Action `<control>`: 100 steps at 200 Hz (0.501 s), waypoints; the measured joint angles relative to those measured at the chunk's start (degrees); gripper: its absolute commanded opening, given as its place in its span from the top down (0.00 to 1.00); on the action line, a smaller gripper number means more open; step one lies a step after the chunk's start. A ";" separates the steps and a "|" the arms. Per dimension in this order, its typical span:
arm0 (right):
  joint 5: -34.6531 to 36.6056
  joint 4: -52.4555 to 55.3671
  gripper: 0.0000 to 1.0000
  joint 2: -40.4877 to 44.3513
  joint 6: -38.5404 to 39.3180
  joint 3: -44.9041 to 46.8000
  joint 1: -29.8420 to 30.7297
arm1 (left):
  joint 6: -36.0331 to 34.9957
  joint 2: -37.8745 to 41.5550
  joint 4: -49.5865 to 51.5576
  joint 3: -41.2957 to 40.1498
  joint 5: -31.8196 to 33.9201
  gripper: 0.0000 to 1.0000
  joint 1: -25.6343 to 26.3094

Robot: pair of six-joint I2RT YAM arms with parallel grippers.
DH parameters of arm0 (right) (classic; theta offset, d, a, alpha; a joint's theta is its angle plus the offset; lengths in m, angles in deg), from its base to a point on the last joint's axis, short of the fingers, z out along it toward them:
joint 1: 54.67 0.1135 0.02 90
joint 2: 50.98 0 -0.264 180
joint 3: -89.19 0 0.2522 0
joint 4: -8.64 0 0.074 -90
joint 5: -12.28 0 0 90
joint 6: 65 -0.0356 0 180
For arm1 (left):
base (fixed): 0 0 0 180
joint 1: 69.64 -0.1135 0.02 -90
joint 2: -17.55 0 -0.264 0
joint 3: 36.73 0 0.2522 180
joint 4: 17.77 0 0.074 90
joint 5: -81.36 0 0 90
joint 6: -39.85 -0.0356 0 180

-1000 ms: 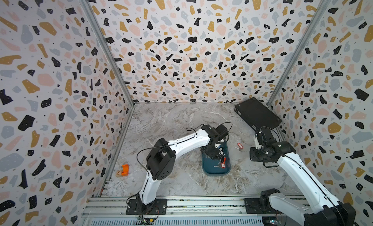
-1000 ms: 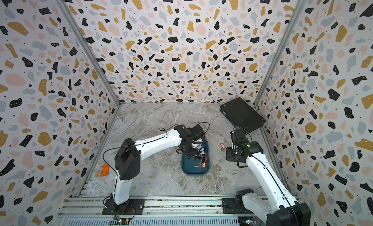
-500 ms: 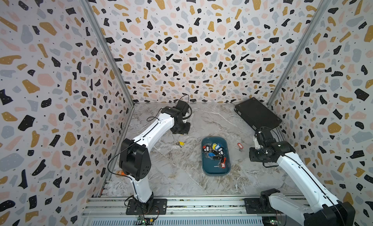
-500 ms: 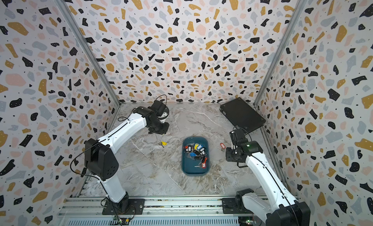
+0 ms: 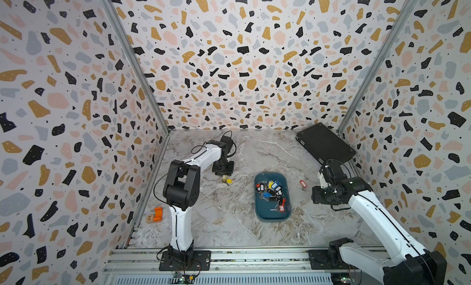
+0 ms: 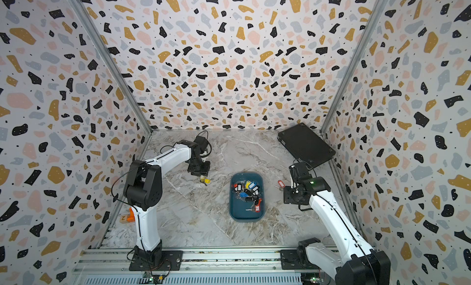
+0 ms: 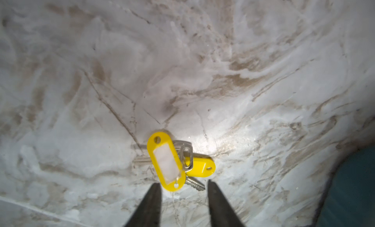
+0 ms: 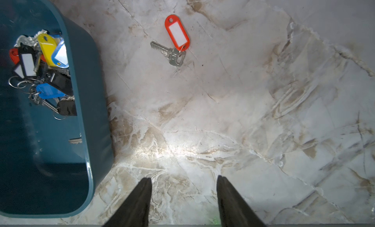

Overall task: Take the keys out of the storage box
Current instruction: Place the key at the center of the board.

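The teal storage box (image 5: 272, 216) (image 6: 246, 216) sits mid-table with several tagged keys (image 5: 271, 192) (image 8: 50, 69) heaped in its far half. Two yellow-tagged keys (image 5: 226, 181) (image 7: 168, 161) lie on the marble to the left of the box. My left gripper (image 7: 182, 185) (image 5: 223, 172) stands open just behind them, with nothing between its fingers. A red-tagged key (image 5: 302, 184) (image 8: 176, 33) lies on the table right of the box. My right gripper (image 8: 183, 179) (image 5: 317, 196) hovers open over bare marble beside the box's right wall (image 8: 87, 94).
A flat black case (image 5: 323, 143) leans in the back right corner. An orange block (image 5: 158, 213) sits by the left wall. Patterned walls close in three sides; a metal rail (image 5: 254, 258) runs along the front.
My left arm swung out of the storage box to the table's left part. The yellow-tagged keys now lie there and its jaws have opened. The right jaws widened; that arm stayed put.
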 measured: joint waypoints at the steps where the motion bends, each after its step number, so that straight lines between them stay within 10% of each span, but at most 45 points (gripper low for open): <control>1: 0.00 0.02 0.41 0.00 0.00 0.00 0.00 | 0.07 0.00 0.00 0.00 0.02 0.22 0.00; 52: -0.52 0.39 0.33 -0.46 0.20 -0.24 0.04 | 0.61 6.38 -0.07 -4.74 0.96 0.00 0.00; 100: -3.69 3.10 0.39 -3.93 0.85 -6.25 3.32 | 0.31 23.78 -3.48 -12.22 2.21 0.01 0.00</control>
